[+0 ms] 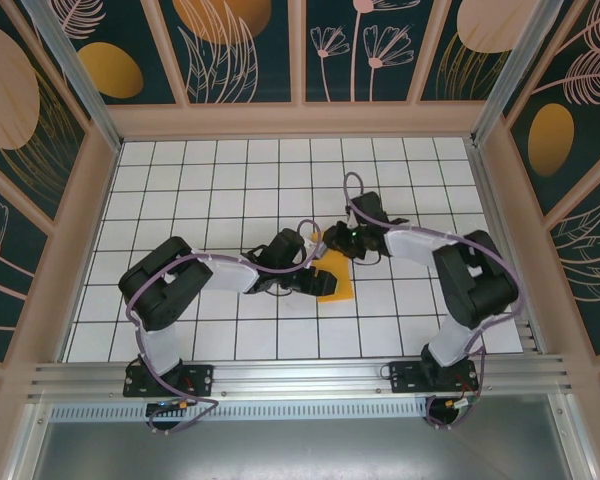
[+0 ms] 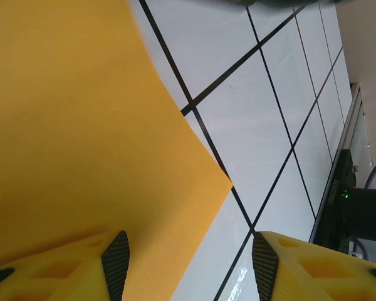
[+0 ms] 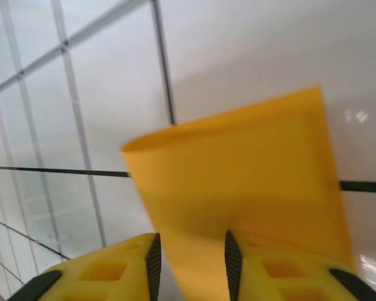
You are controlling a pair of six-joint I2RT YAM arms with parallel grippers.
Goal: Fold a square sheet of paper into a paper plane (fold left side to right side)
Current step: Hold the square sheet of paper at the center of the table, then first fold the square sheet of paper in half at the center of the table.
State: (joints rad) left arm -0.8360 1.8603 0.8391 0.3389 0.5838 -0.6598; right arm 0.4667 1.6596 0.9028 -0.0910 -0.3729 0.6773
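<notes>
One sheet (image 1: 335, 282) at tabletop (image 1: 230, 180) centre, flap curled up. Left claw (image 2: 191, 266) spread over sheet edge; right claw (image 3: 191, 260) slightly parted around flap, not pinching. We'd pin with left, align edges, then crease firmly.

Lit brightly from above; glare seen on table (image 3: 357, 116); soft shadow cast by square sheet of paper (image 3: 238, 175); right wrist view blurred.

The left arm (image 1: 170, 285) and right arm (image 1: 470, 280) are built from black joints and white links, with purple cables (image 1: 352, 190) looped alongside. Black base plates (image 1: 170, 380) are seen at seven and five o'clock. The left gripper (image 2: 189, 266) and right gripper (image 3: 189, 263) are fitted with hollow-celled yellow fingers (image 2: 319, 263), faced with black pads (image 2: 116, 263).
</notes>
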